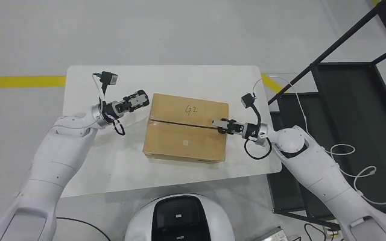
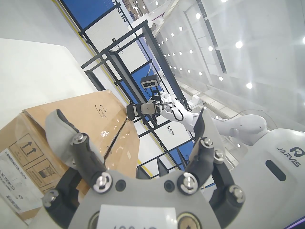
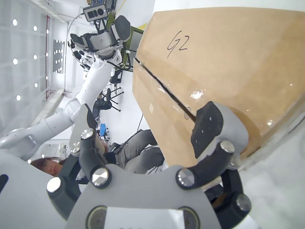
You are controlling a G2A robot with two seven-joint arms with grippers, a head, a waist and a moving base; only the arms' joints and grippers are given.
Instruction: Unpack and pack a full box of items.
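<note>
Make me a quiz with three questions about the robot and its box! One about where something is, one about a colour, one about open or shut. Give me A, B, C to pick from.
1. Where is the box?
A on the floor; B on the white table; C on a chair.
2. What colour is the box?
A blue; B green; C brown.
3. How is the left claw?
A open; B shut on the box; C shut on a cup.

Answers:
1 B: the box stands on the tabletop.
2 C: it is plain brown cardboard.
3 A: the claw gapes wide beside the box's end, holding nothing.
</note>
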